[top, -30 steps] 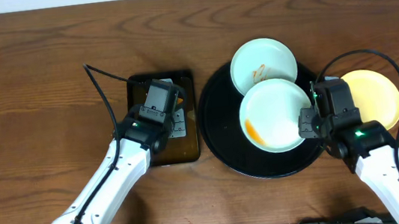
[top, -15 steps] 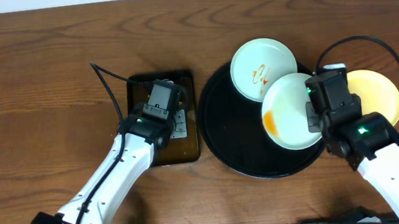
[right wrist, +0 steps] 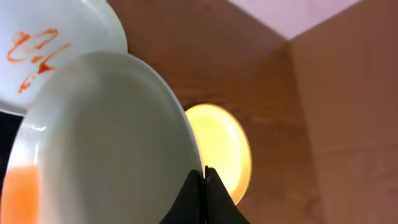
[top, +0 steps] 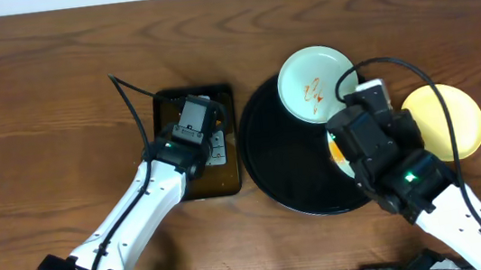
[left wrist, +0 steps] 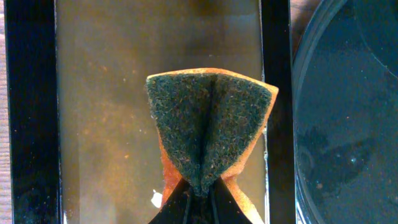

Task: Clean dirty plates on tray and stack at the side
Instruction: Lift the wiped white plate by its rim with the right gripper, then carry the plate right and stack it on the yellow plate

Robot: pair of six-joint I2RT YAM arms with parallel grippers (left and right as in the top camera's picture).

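While the overhead view takes in the whole tabletop [top: 35, 86], the left arm [top: 152, 195] reaches over a small dark rectangular tray [top: 228, 184] that sits just left of the round black tray [top: 280, 162]. A squiggled mint plate [top: 312, 86], marked with thin orange sauce lines, sits at the black tray's far edge. A yellow plate [top: 452, 120] lies on the wood just to the tray's right. The right arm [top: 399, 171] covers the tray's right side. The pale sliver with an orange patch beside it is probably the second mint plate [top: 337, 149], though most of it is hidden.

From the left wrist, the left tool [left wrist: 199, 198] is closed on a sponge [left wrist: 208, 130], pinching it into a fold over the rectangular tray's brownish floor.

From the right wrist, the right tool [right wrist: 204, 186] is clamped on the rim of the second mint plate, which carries an orange smear at its lower left. The squiggled mint plate shows at the upper left, and the yellow plate lies beyond on bare wood.
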